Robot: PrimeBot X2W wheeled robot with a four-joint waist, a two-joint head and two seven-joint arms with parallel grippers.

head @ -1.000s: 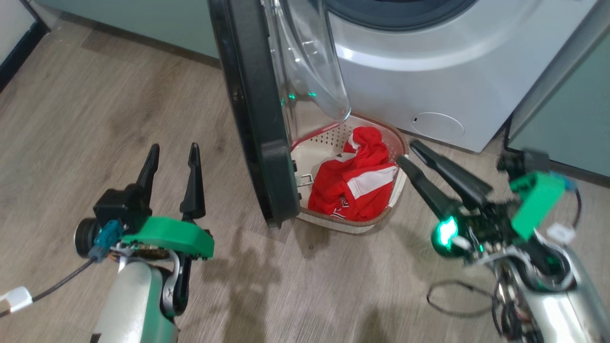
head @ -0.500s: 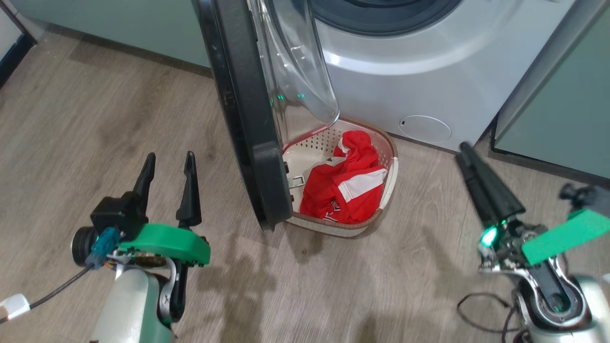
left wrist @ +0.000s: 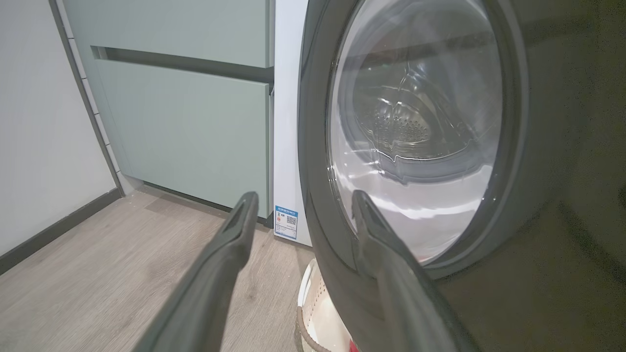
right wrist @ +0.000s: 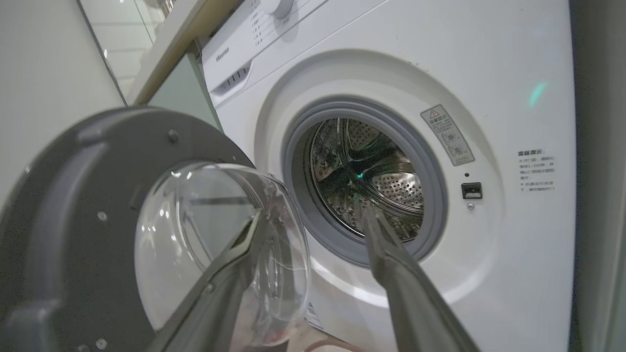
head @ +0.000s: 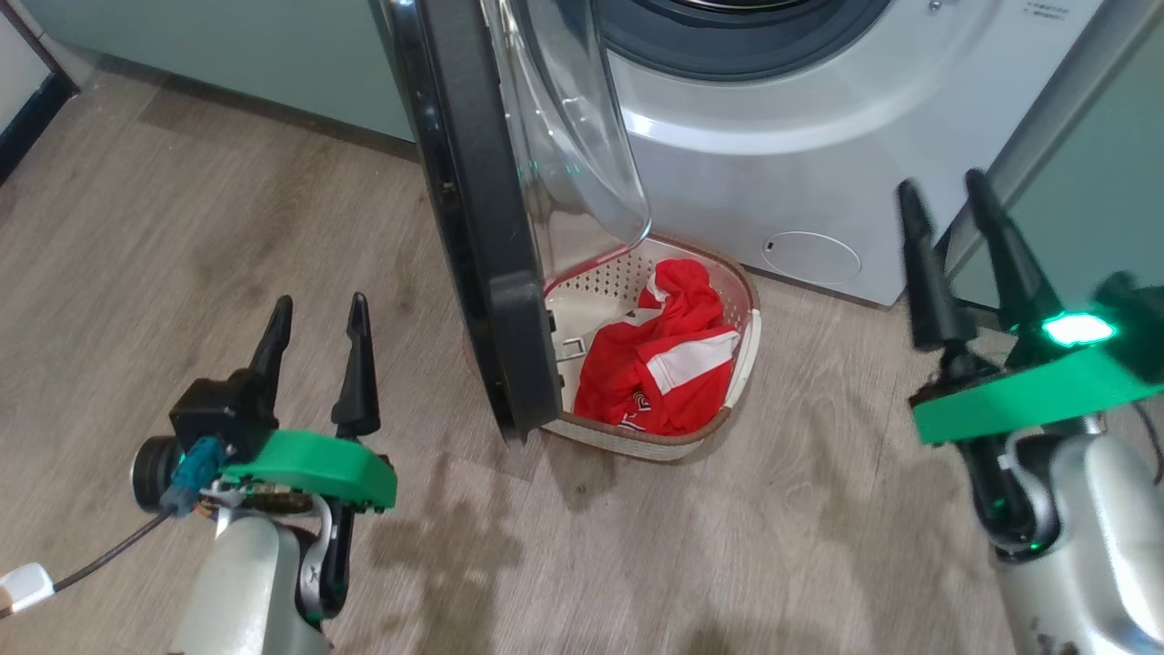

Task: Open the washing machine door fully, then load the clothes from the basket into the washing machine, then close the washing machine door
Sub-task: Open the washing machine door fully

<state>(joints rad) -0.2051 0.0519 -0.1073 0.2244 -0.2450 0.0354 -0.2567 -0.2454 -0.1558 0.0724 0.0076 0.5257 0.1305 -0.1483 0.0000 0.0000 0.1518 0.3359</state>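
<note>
The washing machine (head: 818, 136) fills the top of the head view, its steel drum (right wrist: 371, 176) open to the room inside the grey gasket. The washing machine door (head: 482, 227) stands out from the front roughly square to it, edge-on to the head camera, with its clear glass bowl bulging to the robot's right. As I judge it, the door could swing further left before it counts as fully open. The basket (head: 747, 355) sits on the wooden floor (head: 182, 227) just in front of the machine, its left part under the door's lower edge and glass bowl. Its long axis runs left to right, along the machine's front. The clothes (head: 668, 364) lie heaped in the right and near part of the basket, clear of the door, and the heap runs across the basket's long axis. This decides the next reach. The door stands as a wall between the clothes and the left gripper (head: 320, 302), which hangs low on the door's outer side with its fingers spread and nothing in them. The right gripper (head: 939, 182) is on the door's inner side, also wide apart and empty, its fingers pointing toward the machine. The clothes lie to its left and lower, with bare floor between. The right arm therefore looks like the one with an open way in.
</note>
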